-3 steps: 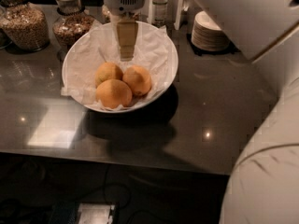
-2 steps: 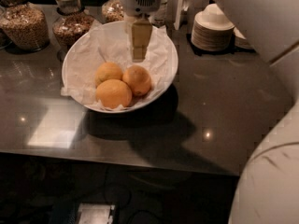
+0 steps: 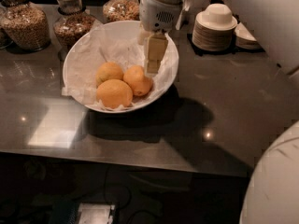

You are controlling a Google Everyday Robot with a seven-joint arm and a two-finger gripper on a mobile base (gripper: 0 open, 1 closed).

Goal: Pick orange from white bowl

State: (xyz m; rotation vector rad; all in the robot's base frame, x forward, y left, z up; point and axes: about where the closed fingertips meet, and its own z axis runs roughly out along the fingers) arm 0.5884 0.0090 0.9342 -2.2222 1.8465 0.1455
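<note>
The white bowl sits on the dark counter, lined with crumpled white paper, and holds three oranges. The orange, deeper reddish-orange, lies at the right of the group. A larger paler one is in front and a smaller yellowish one is at the left. My gripper hangs from the white wrist above the bowl's right half, its tip just above and right of the orange, very close to it. It holds nothing that I can see.
Glass jars of nuts and grains stand behind the bowl. A stack of small white bowls and plates stand at the back right. The counter's front edge runs below. My white body fills the lower right.
The gripper has moved right and lower, from over the bowl's back middle to beside the right-hand orange. The oranges and bowl have not moved.
</note>
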